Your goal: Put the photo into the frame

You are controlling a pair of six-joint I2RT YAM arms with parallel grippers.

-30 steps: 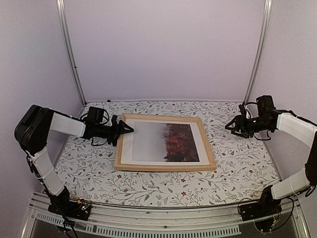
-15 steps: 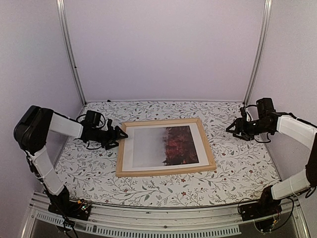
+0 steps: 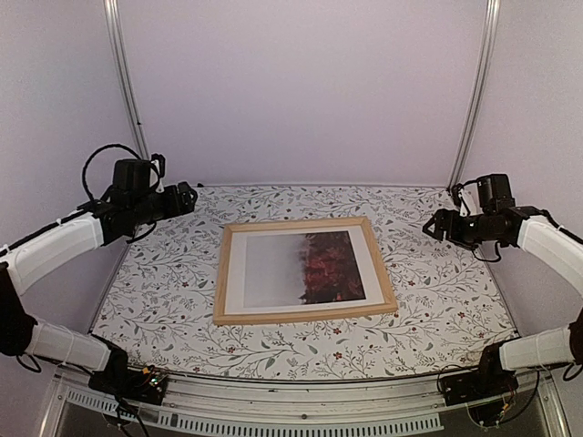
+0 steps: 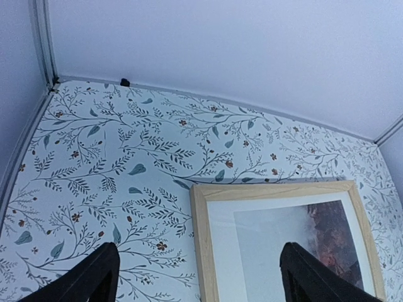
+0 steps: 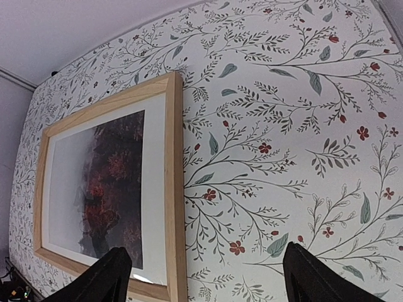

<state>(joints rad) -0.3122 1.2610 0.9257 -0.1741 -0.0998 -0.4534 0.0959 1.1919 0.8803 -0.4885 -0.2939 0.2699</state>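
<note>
- Hovering over the far left part of the table (image 3: 437, 300), the left gripper (image 3: 187, 198) is pointing in toward the middle and touching nothing.
- Its fingers (image 4: 94, 277) are standing wide apart in the left wrist view, gripping nothing. Only the floral surface and much of the framed photo are showing below them.
- Moving to the centre, the frame (image 3: 301, 314) is lying flat on the table, turned slightly askew, well apart from both grippers.
- The photo (image 3: 305, 267) is sitting inside the frame, face up. From the top view its misty pale half is lying to the left and its dark red foliage to the right.
- A white mat (image 5: 154, 189) is showing as a border all round the photo, between the print and the wooden strips.
- Whether the photo is lying over or under that mat, I cannot tell from here.
- Over on the right, the right gripper (image 3: 433, 226) is hanging above the table near its right edge, aiming left toward the frame and clear of it.
- Its fingers (image 5: 113, 277) are spread wide too in the right wrist view, holding nothing. Bare floral pattern is filling the gap between them, and the frame's right strip is running down the left part of that view.
- Both arms are reaching in from the sides, and the framed photo is resting between them.
</note>
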